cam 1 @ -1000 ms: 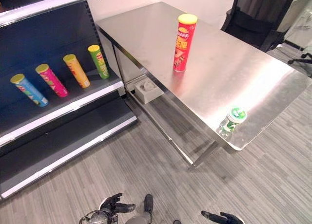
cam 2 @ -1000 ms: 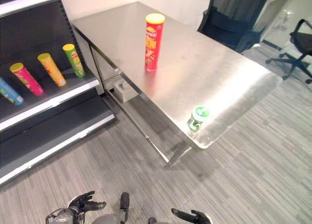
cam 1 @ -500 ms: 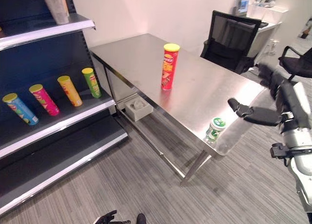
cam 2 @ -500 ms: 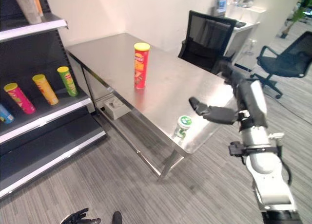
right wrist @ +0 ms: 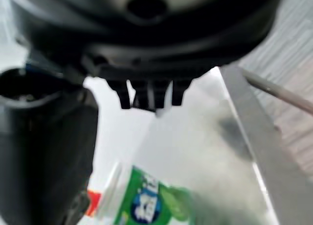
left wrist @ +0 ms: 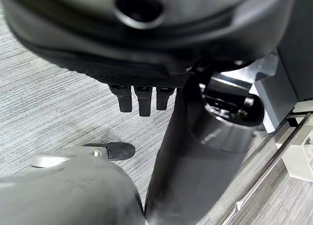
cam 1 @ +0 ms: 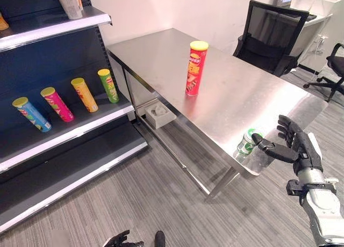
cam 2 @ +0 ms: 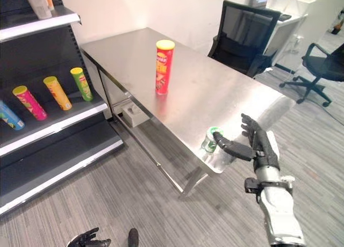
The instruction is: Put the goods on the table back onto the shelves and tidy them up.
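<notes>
The right hand [cam 1: 299, 148] is raised at the near corner of the steel table [cam 1: 252, 91], fingers spread and thumb stretched forward, holding nothing. Just beyond the thumb tip stands a small green-capped bottle [cam 1: 246, 143], right at the table edge; the thumb looks close to it, though whether it touches cannot be told from the head views. The right wrist view shows the bottle's green label [right wrist: 146, 205] just past the palm, with the fingers not closed round it.

Farther from that hand, across the table top, a tall red can [cam 1: 195, 67] with a yellow lid stands upright and untouched. Well off to the hand's left is the shelf [cam 1: 75, 130], where four cans already stand in a row: blue [cam 1: 32, 114], pink [cam 1: 57, 103], orange [cam 1: 85, 94] and green [cam 1: 108, 85].

The left hand [cam 1: 121, 240] hangs low near the floor, fingers loosely spread and idle.

As a judgement, the task is early to midway: four cans sit shelved, while the bottle and the red can are left on the table. The step in hand appears to be the reach for the bottle, which is not yet gripped
</notes>
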Robot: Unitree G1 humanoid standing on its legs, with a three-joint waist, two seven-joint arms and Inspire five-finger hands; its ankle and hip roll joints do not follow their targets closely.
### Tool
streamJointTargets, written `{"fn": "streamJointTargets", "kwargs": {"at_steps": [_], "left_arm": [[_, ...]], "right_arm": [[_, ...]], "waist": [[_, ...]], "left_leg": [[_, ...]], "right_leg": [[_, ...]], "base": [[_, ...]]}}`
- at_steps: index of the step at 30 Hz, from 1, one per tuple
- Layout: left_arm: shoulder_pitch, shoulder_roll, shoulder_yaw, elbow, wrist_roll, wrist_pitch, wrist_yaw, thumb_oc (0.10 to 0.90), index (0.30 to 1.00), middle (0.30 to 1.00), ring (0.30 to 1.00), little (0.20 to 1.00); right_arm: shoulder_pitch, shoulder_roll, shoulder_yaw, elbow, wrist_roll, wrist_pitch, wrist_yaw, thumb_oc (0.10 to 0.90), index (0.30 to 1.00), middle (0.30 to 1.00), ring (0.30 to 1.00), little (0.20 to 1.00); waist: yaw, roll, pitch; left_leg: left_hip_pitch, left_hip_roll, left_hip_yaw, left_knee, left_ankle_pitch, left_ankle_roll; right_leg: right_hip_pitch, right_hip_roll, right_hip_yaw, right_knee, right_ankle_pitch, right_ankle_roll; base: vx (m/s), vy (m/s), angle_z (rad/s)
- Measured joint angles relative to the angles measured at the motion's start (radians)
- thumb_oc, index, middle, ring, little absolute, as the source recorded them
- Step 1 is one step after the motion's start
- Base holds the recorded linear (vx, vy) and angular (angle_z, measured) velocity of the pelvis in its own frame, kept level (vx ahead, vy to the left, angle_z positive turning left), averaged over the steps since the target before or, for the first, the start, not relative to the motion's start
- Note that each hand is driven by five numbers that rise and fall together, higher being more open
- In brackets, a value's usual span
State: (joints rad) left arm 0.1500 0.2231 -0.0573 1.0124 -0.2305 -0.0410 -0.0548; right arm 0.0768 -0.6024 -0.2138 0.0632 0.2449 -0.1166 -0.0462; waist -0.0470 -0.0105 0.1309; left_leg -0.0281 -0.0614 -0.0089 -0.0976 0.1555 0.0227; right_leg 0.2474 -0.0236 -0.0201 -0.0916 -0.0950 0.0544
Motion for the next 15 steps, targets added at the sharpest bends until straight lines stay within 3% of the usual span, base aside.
{"fn": "streamJointTargets", "kwargs": {"at_steps": [2, 5, 9, 15], "left_arm": [[-0.001, -0.002, 0.000, 0.000, 0.006, 0.001, 0.002, 0.800, 0.900, 0.900, 0.900, 0.900], [0.000, -0.002, 0.000, -0.003, 0.006, 0.000, 0.003, 0.800, 0.900, 0.900, 0.900, 0.900], [-0.001, -0.001, 0.001, -0.003, 0.006, 0.000, 0.001, 0.800, 0.900, 0.900, 0.900, 0.900], [-0.001, 0.000, 0.002, -0.009, 0.037, -0.002, 0.000, 0.800, 0.900, 0.900, 0.900, 0.900]], "right_arm": [[-0.001, 0.046, -0.014, -0.104, -0.022, 0.000, -0.050, 0.800, 0.900, 0.900, 0.900, 0.900], [-0.011, 0.042, -0.007, -0.201, -0.026, -0.010, -0.043, 0.800, 0.900, 0.900, 0.900, 0.900], [0.029, -0.020, 0.011, -0.194, -0.038, -0.011, 0.033, 0.800, 0.900, 0.900, 0.900, 0.900], [0.102, -0.018, 0.007, -0.193, -0.114, -0.005, 0.065, 0.800, 0.900, 0.900, 0.900, 0.900]], "waist": [[0.003, 0.010, -0.001], [0.001, 0.005, 0.002], [-0.005, -0.001, 0.004], [-0.040, -0.018, 0.010]], "left_leg": [[0.000, -0.004, -0.001, 0.000, 0.000, 0.000], [0.002, -0.003, -0.004, 0.000, -0.001, 0.001], [0.002, -0.001, -0.001, 0.000, -0.003, 0.004], [0.003, -0.006, 0.003, 0.000, -0.008, 0.012]], "right_leg": [[0.001, -0.003, -0.002, 0.000, -0.001, -0.001], [0.003, -0.003, -0.002, 0.000, -0.002, 0.001], [0.002, -0.002, -0.002, 0.000, -0.002, 0.001], [0.002, -0.008, -0.002, 0.000, -0.002, 0.001]], "base": [[0.01, -0.007, 0.02], [0.00, -0.010, 0.01], [0.01, 0.000, 0.00], [0.02, 0.000, -0.02]]}}
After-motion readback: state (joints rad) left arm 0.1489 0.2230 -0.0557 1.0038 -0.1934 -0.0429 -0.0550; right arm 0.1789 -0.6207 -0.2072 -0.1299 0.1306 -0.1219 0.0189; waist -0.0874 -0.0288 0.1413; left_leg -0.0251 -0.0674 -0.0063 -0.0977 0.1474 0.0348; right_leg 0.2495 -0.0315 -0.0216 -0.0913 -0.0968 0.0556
